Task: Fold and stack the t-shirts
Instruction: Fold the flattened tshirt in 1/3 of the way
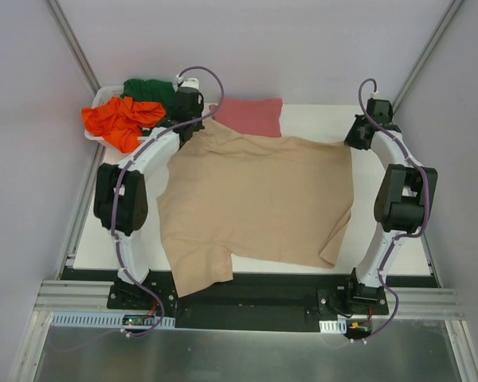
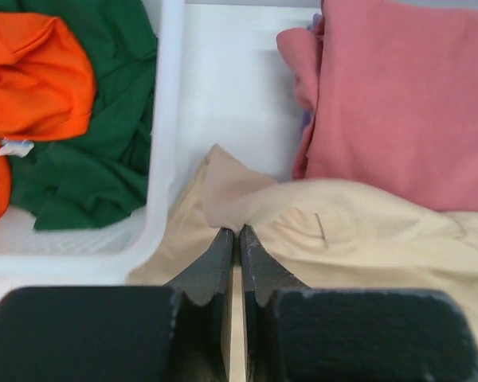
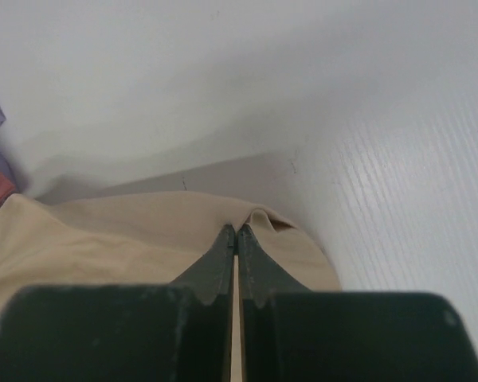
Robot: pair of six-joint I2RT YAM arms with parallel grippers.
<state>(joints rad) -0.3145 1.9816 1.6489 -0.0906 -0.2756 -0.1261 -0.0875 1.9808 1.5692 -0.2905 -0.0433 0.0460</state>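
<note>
The tan-beige t-shirt lies spread over the table's middle, its near edge hanging off the front. My left gripper is shut on its far left corner. My right gripper is shut on its far right corner. A folded pinkish-red t-shirt lies at the back, seen close in the left wrist view, with a pale lavender edge under it. The orange t-shirt and dark green t-shirt sit in the white basket.
The basket's white rim runs just left of my left gripper. The white table shows bare at the right and back right. Grey walls and metal frame rails close in both sides.
</note>
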